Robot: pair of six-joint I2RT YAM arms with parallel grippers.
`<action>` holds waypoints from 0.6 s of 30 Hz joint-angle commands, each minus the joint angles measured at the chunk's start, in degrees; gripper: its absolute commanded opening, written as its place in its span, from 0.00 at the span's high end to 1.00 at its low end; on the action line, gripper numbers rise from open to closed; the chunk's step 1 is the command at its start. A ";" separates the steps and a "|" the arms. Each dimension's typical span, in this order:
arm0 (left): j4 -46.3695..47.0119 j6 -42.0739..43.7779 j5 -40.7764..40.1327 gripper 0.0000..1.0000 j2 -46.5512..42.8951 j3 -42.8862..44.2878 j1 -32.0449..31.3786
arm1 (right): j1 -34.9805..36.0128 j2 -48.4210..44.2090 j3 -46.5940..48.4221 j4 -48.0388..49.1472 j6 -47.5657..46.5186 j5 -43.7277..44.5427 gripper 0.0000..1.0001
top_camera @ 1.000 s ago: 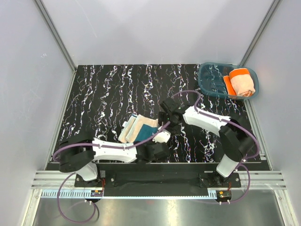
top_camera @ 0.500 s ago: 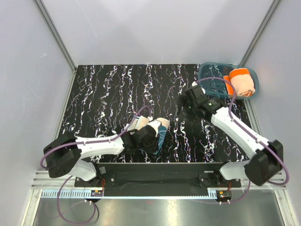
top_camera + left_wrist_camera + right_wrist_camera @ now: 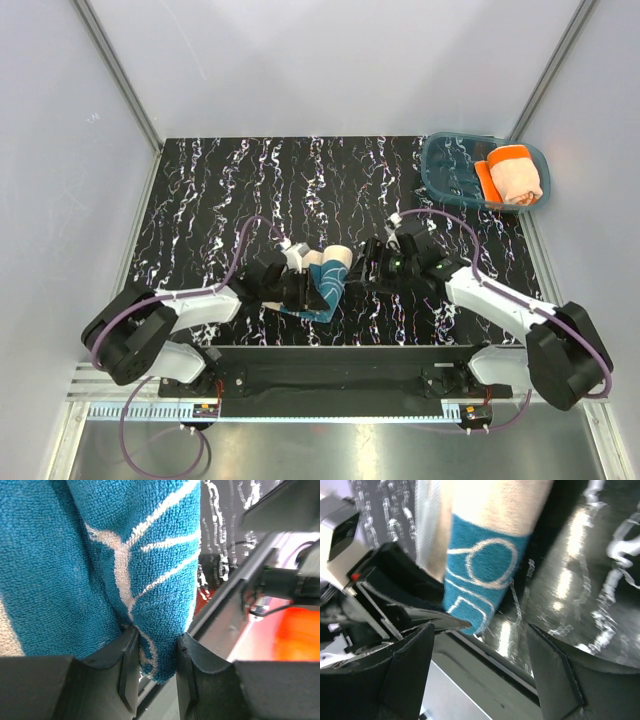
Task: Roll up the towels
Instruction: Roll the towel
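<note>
Two towels, two grippers, one tray: the teal towel (image 3: 328,285), bunched with its cream back showing, sits clamped in the narrow pinch of the left gripper (image 3: 152,655). It lies just ahead of the right gripper (image 3: 480,640), whose jaws are spread wide around nothing. Only the top view shows the orange towel (image 3: 515,175), bundled in the blue tray (image 3: 445,172) well beyond the right gripper; only the left wrist view shows the pinch on the towel's edge.

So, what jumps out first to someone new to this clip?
The teal towel, pinched in the left gripper near the front middle of the table, with the right gripper open just beside it. Next, the orange towel, bundled in the blue tray at the far right corner.
</note>
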 commanded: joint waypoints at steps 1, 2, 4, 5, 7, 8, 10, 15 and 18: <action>6.58 -3.80 10.08 0.79 2.31 -1.69 3.08 | 1.72 2.71 -1.15 16.16 2.84 -5.07 0.20; 7.80 -4.41 10.97 0.78 2.66 -1.78 3.69 | 2.42 4.80 -1.15 18.08 2.93 -5.07 0.20; 8.60 -4.77 12.47 0.78 3.90 -2.05 5.10 | 3.21 7.10 -0.62 19.33 3.19 -4.63 0.20; 9.30 -5.03 13.60 0.78 4.25 -2.40 5.37 | 3.56 9.20 -0.36 19.68 3.10 -4.37 0.20; 10.27 -5.30 14.92 0.78 4.78 -2.92 6.33 | 4.36 11.06 0.17 21.35 3.37 -3.84 0.20; 11.06 -5.91 15.28 0.78 4.95 -3.28 6.68 | 4.62 12.46 0.17 22.14 3.63 -3.84 0.21; 11.86 -6.26 16.16 0.78 5.30 -3.89 7.56 | 4.88 13.52 -0.09 24.42 4.59 -3.66 0.22; 13.79 -6.79 17.13 0.76 5.83 -5.21 8.53 | 5.50 16.16 -0.71 27.24 5.91 -2.43 0.23; 15.19 -7.49 17.48 0.76 6.62 -5.56 8.71 | 6.03 16.95 -1.49 29.95 7.23 -0.68 0.25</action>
